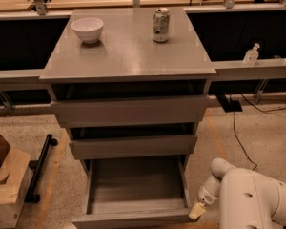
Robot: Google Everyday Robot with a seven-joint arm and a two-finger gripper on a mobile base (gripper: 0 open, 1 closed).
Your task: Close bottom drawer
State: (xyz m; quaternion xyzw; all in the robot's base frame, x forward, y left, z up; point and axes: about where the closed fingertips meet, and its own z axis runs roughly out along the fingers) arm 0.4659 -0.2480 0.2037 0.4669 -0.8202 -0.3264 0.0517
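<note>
The bottom drawer [133,185] is the lowest of three grey wood-grain drawers in the cabinet. It stands pulled far out toward me, and its shallow box is empty. Its flat handleless front [131,218] lies along the lower edge of the view. My gripper [197,211] is at the lower right, at the end of the white arm [248,199]. It sits just beside the drawer's front right corner. Whether it touches the drawer cannot be told.
The top drawer [128,109] and the middle drawer [132,146] stick out a little. A white bowl [87,29] and a can [161,25] stand on the cabinet top [128,56]. Cardboard [5,180] and a black bar [40,166] lie on the floor at left. A cable [238,137] runs at right.
</note>
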